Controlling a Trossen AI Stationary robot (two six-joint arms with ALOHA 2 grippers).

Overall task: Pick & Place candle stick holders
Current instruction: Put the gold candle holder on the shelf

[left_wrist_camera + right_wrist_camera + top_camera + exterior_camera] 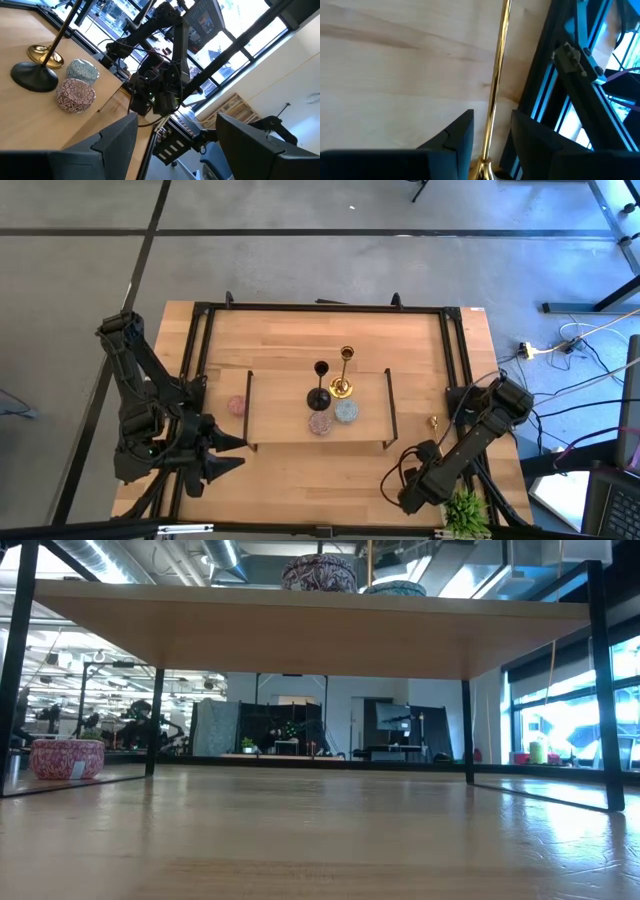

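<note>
Near table's right edge, my right claw (490,145) about to grasp gold candle stick holder (496,90) by stem; lift straight, keep upright. Left claw (175,145) released.

Two dark jointed robot arms w/ black cabling: left arm (150,410), right arm (465,450); matte black flat-sided fingers (455,137).

Gold stem (347,370), black stem (320,385), pink round (236,406), mauve round (320,423), pale blue round (346,412)
</note>
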